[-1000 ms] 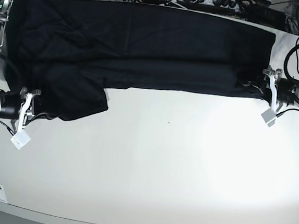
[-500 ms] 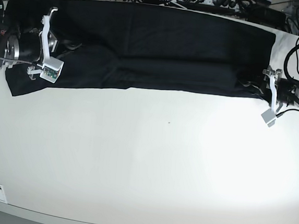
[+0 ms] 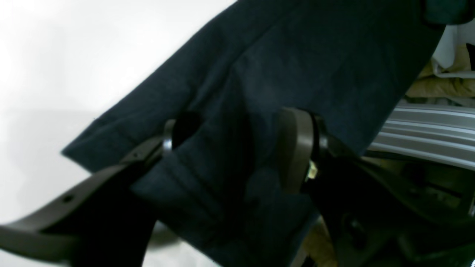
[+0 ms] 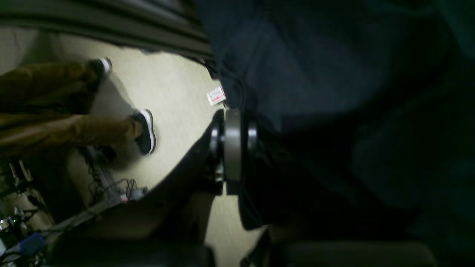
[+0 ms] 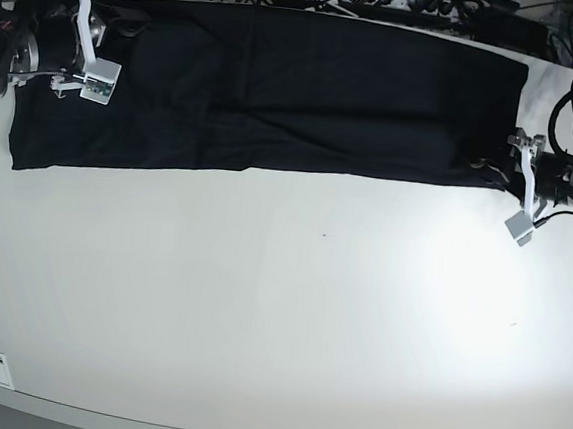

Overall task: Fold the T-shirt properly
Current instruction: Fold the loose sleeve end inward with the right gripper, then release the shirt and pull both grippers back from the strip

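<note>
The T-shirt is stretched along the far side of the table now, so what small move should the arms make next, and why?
Probably the right gripper should lower and let go. It is shut on the T-shirt at the edge, and the cloth lies flat in a long band. The left gripper is open with cloth between its jaws.

Work surface: a white table (image 5: 287,325), smooth, with a rounded near edge; glare brightens its right-hand portion. Directly on it lies the T-shirt (image 5: 277,93), black, spread as a long band across the far part of the table, reaching from the left end almost to the right end. Its near edge runs roughly straight across the table; a lengthwise fold line is visible along the band. The near portion of the table shows only a tiny dark speck (image 5: 325,235) near the centre.
</note>
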`<state>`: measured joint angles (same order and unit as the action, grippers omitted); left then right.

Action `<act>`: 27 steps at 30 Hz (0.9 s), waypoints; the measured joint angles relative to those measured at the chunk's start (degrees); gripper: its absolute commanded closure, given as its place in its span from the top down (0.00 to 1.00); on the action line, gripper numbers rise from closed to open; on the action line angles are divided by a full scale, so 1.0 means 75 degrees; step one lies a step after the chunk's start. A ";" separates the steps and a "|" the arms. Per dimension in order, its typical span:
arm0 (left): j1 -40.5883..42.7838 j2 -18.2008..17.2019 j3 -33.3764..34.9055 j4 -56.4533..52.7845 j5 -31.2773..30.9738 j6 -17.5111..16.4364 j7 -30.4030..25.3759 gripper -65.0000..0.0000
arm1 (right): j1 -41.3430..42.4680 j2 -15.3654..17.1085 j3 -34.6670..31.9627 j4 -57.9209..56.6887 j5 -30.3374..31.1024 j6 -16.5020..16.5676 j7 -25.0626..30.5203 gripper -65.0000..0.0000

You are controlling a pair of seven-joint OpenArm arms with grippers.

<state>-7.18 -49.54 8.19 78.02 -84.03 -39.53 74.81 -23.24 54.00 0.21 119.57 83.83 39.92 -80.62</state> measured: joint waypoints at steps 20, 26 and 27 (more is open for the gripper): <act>-0.1020 -0.0758 0.0000 0.0000 -0.0003 0.0178 -0.0102 0.55 | -0.0597 0.0175 -0.0009 -0.0702 -0.4325 -0.0175 0.1740 0.41; -0.1035 -0.0880 0.0000 0.0000 0.0000 0.0178 -0.0087 0.55 | -0.0603 0.0373 0.0061 0.1046 -0.2550 -0.0160 0.0391 0.42; -0.1037 -0.0915 0.0000 0.0000 0.0003 0.0178 -0.0085 0.55 | -0.0615 0.0373 0.0201 0.1291 -0.2349 -0.0137 0.0402 0.42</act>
<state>-14.96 -56.40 8.19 78.02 -84.01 -38.19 74.17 -27.86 56.80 1.72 129.25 66.22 38.89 -77.60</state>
